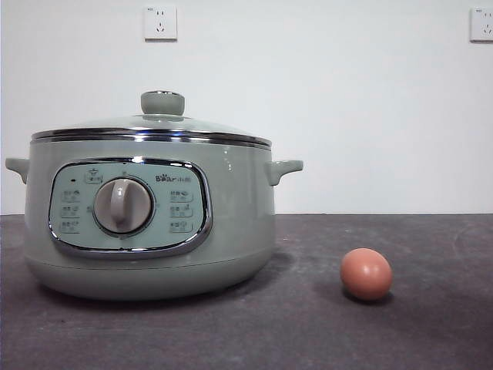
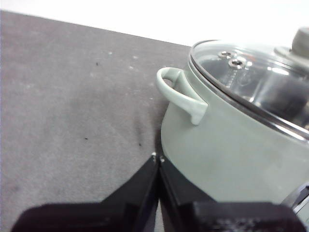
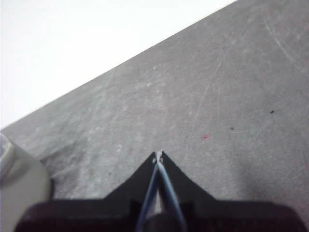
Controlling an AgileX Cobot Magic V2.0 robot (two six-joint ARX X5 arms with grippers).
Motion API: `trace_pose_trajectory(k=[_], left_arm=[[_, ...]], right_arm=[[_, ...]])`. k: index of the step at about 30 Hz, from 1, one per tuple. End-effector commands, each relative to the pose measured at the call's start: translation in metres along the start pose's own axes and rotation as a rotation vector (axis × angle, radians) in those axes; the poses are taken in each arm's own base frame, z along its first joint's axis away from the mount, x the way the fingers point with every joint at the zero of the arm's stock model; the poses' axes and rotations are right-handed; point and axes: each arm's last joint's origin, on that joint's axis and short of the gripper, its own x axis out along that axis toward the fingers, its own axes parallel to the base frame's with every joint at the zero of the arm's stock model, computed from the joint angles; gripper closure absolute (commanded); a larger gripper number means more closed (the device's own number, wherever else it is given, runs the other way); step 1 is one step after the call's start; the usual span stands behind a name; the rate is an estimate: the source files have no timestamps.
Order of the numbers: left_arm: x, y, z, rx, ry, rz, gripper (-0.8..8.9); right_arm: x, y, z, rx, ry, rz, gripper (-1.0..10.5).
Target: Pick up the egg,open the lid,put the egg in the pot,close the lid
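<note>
The pale green pot [image 1: 154, 223] stands on the dark table at the left of the front view, its dial facing me. The glass lid [image 1: 154, 127] with its green knob [image 1: 162, 102] sits closed on the pot. A reddish-brown egg [image 1: 366, 274] lies on the table to the right of the pot, apart from it. My left gripper [image 2: 158, 157] is shut with nothing in it, beside the pot [image 2: 231, 150] near one side handle [image 2: 181, 94]. My right gripper [image 3: 158, 154] is shut and empty over bare table; the egg is out of its view.
Two wall sockets [image 1: 160, 23] [image 1: 481, 23] are mounted on the white wall behind. A pale green edge of the pot [image 3: 19, 179] shows at the side of the right wrist view. The dark table [image 1: 370, 339] reaches the front edge.
</note>
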Motion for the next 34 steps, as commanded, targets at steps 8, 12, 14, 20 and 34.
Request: trace_pose_trajectory(k=[8,12,14,20,34], left_arm=[[-0.008,-0.005,0.013,-0.071,0.004,-0.024,8.2],[-0.019,-0.012,0.034,-0.068,-0.02,-0.032,8.2],[-0.024,-0.016,0.046,-0.065,-0.037,-0.037,8.2],[-0.038,-0.028,0.082,-0.052,-0.091,-0.085,8.2],[-0.021,-0.053,0.16,-0.051,0.058,-0.309,8.19]], right_arm=[[-0.005,0.008,0.01,0.05,0.076,0.049,9.6],[-0.009,0.016,0.026,0.049,0.099,0.046,9.6],[-0.011,0.022,0.037,0.026,0.108,0.064,9.6],[-0.013,0.04,0.07,-0.036,0.132,0.097,9.6],[0.007,0.078,0.136,-0.106,0.309,0.255,9.5]])
